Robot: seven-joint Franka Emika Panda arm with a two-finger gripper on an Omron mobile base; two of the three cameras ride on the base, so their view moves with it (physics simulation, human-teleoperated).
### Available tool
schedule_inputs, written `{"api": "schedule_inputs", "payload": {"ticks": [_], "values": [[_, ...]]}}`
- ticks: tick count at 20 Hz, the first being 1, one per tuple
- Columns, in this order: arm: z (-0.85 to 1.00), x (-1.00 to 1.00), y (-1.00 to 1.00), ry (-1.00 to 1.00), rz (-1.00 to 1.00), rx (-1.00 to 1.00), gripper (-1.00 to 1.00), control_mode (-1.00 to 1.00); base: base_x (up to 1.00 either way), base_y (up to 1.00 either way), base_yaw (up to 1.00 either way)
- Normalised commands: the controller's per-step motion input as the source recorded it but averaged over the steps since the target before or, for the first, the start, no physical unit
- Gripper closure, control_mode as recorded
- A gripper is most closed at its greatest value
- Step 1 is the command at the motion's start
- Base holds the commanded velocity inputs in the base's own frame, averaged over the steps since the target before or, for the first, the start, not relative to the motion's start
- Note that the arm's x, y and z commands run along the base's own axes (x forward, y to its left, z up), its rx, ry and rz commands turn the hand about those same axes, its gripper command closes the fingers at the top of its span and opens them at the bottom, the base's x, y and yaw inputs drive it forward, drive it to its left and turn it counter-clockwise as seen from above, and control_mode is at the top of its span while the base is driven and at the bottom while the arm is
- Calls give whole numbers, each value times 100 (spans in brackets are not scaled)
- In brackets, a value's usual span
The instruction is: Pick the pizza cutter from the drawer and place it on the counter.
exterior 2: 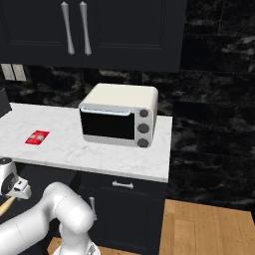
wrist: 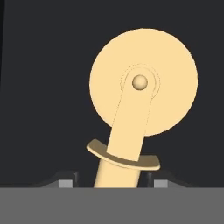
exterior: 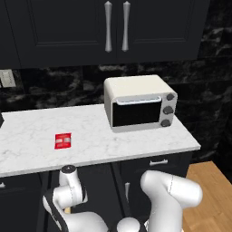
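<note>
In the hand view the pizza cutter (wrist: 142, 87) is seen close up against the dark inside of the drawer (wrist: 43, 87), its round disc uppermost and its handle running down between the two fingertips (wrist: 65, 183) of the gripper (wrist: 113, 183). The jaws are set on either side of the handle; whether they clamp it cannot be told. In the left base view a red packet (exterior: 63, 141) lies on the counter (exterior: 27, 136), and further right a white toaster oven (exterior: 138, 102) stands on the same slab.
</note>
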Motion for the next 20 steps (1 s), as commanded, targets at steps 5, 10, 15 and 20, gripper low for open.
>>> {"api": "schedule_inputs", "payload": {"ticks": [5, 10, 15, 20], "values": [[0, 0, 0, 0, 0, 0, 100, -100, 0, 0, 0], [0, 0, 0, 0, 0, 0, 100, -100, 0, 0, 0], [55, -74, -47, -2, 0, 1, 100, -100, 0, 0, 0], [100, -61, -12, 0, 0, 3, 100, -100, 0, 0, 0]]}}
